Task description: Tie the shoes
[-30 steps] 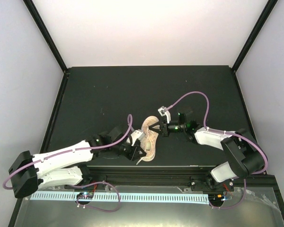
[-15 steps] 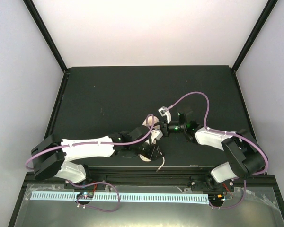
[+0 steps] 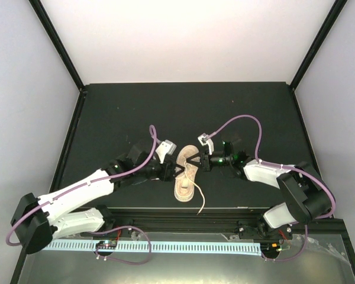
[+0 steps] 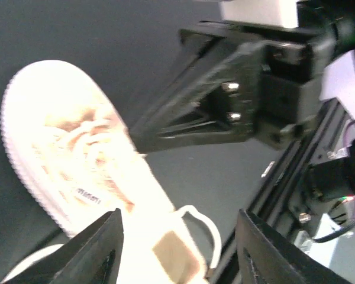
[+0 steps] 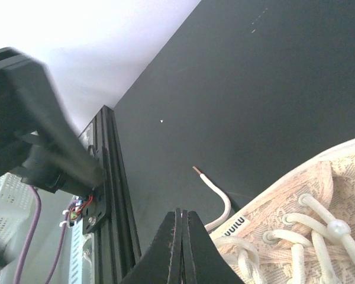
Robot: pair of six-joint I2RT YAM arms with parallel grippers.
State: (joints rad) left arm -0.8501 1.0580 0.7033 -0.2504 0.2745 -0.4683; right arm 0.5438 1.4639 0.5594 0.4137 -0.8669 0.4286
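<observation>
Table (image 3: 124, 112) is showing as flat matte black, with left arm (image 3: 83, 192) and right arm (image 3: 266, 171) reaching in low from the near edge. Shoe (image 3: 186, 177) is sitting sole-down close to that edge, squarely between the two grippers, long axis running away from the bases. Left gripper (image 3: 178, 170) is hanging just beside the shoe's left flank, fingers (image 4: 100, 248) spread wide, gripping nothing. Right gripper (image 3: 192, 160) is pointing at the opposite flank with its fingers pressed flat together; nothing is showing between them in its wrist view. Upper is looking like soft open-knit beige fabric, sole (image 4: 15, 154) pale with a finely ribbed edge, probably the only stiff part. I'm judging it light enough to be skidding on that smooth top the moment a lace gets pulled, so one gripper should be pinning the sole. Laces (image 5: 254, 251) are reading as thin, round, limp off-white cord, likely slipping out of a loose pinch. One free tail (image 5: 218, 195) is curling out onto the table by the right fingers, ending in a small brownish tip (image 5: 196, 170); I'd be pinching the cord just behind that tip
</observation>
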